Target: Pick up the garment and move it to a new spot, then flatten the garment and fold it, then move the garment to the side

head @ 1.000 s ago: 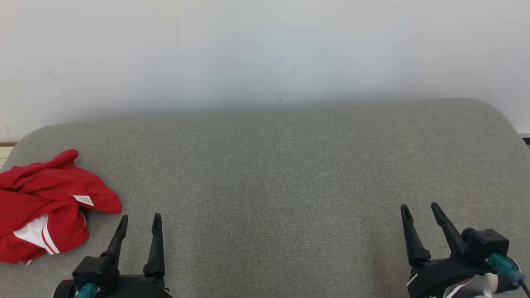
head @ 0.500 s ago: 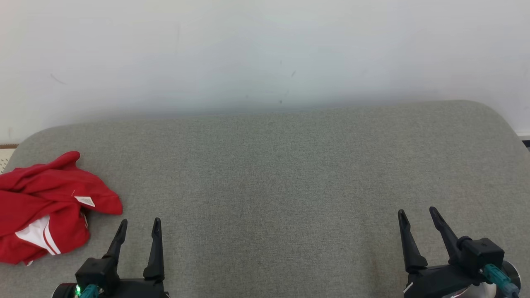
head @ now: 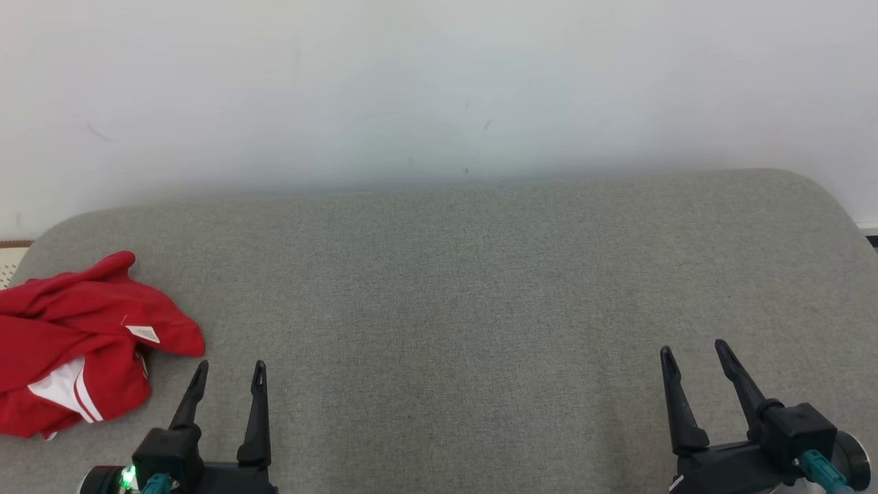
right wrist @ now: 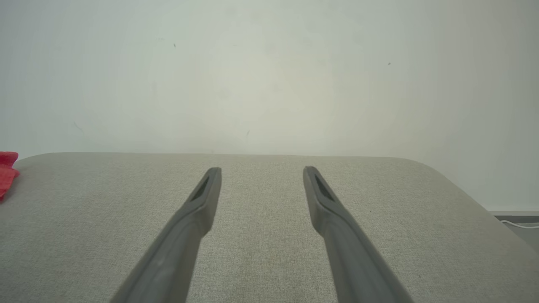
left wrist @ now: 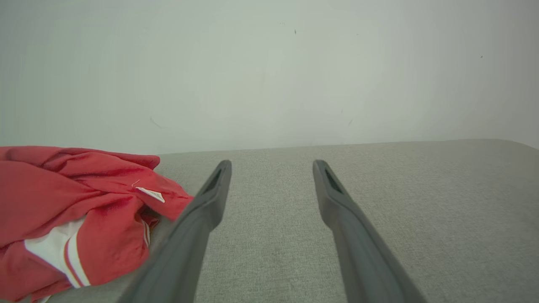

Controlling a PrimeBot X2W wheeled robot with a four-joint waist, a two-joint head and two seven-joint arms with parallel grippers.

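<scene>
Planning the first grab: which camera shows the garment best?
Left wrist view: the garment lies close, with folds, tag and white stripes clear, though cropped at the left edge. The head view shows it smaller, from above, also cropped at left. The right wrist view shows a red corner at its left edge.

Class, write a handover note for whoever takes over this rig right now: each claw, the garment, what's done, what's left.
Left claw: open, empty, close beside the garment.
Right claw: open, empty, at the right side of the grey cushion.
Garment: red, crumpled at the cushion's left edge.
Done: nothing yet.
Left: pick up, move, flatten, fold, set aside.
</scene>
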